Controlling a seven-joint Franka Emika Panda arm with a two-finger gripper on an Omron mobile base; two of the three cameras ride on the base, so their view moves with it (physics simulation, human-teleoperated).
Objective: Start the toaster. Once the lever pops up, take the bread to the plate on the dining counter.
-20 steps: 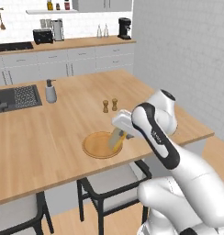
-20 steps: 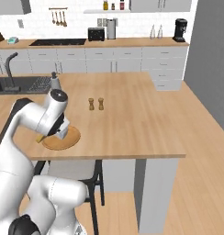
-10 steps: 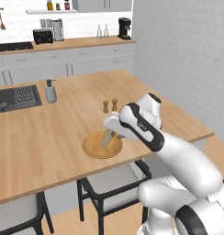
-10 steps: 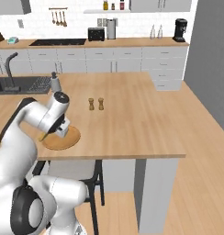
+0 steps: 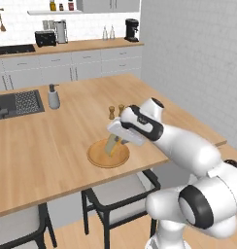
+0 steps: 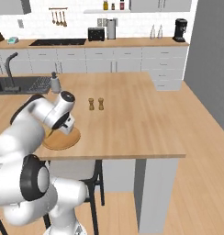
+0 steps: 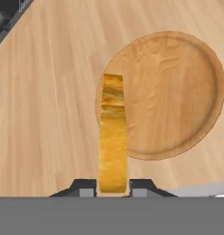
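Since a second ago, the arm's elbow has swung round and the hand has drawn in closer over the plate [image 5: 108,154]; the plate, the shakers and the rest of the dining counter [image 5: 52,141] lie as they did.

Jaws [image 7: 113,187] are clenched on the bread [image 7: 113,133], one finger on each flat face. Seen along the hand, the slice stands edge-on, its long axis running straight out from the fingertips. Its far end hangs over the near rim of the round wooden plate, so most of the dish lies off to one side of the slice — not squarely beneath it. From the left base camera the bread [image 5: 112,144] tilts down out of the gripper [image 5: 118,139] toward the plate, near its surface; whether it touches cannot be told.

By my judgement the carry is nearly done: what remains is to shift a little toward the plate's middle, lower and let go.

Nothing else rests in the plate. Two small brown shakers [image 6: 96,103] stand just beyond it on the same surface. A soap dispenser [image 5: 53,97] stands beside the sink, and the black toaster [image 6: 96,33] is on the far worktop — well apart.
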